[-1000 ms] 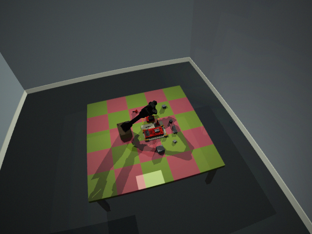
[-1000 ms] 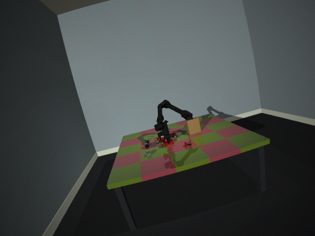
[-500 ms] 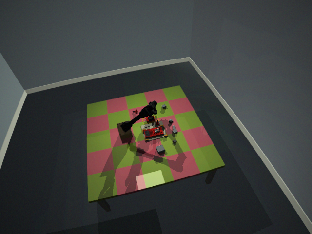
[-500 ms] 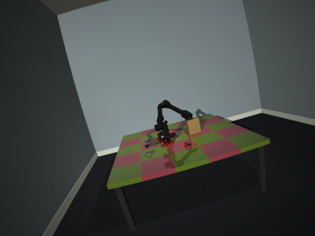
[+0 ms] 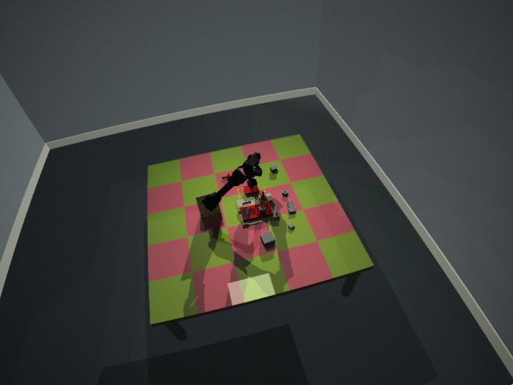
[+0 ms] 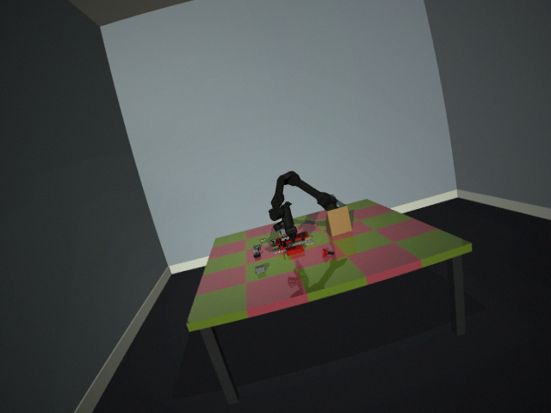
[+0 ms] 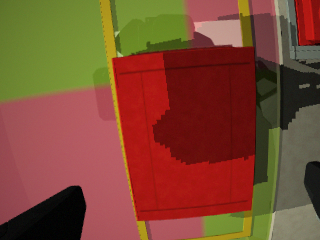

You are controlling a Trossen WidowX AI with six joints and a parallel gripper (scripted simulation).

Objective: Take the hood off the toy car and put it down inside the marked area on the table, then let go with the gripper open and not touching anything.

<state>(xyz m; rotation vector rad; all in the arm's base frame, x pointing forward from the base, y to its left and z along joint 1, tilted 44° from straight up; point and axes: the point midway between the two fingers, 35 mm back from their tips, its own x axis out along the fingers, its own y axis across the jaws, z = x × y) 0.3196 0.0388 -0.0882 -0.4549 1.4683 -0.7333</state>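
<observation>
1. Now, at the left of the wrist view, one black finger (image 7: 40, 234) of the gripper (image 7: 176, 216) stands apart from the red hood (image 7: 187, 134); the other shows only at the right border, so the jaws are spread wide and hold nothing.
2. The hood lies flat within the yellow-outlined marked area (image 7: 106, 40), its right side right at the yellow line, near the middle of the checkered table (image 5: 165, 298).
3. To finish well, I judge the arm (image 5: 225, 188) should rise straight up, so neither finger brushes the hood or nudges it over the line.
4. Just right of the hood in the wrist view sits the toy car (image 5: 254, 207), close enough that a sideways retreat risks a knock.
5. Further right in the top view, small grey parts (image 5: 291, 206) are scattered toward the table's right edge, well apart from the hood; a larger grey block (image 5: 267, 239) lies nearer the front edge.
</observation>
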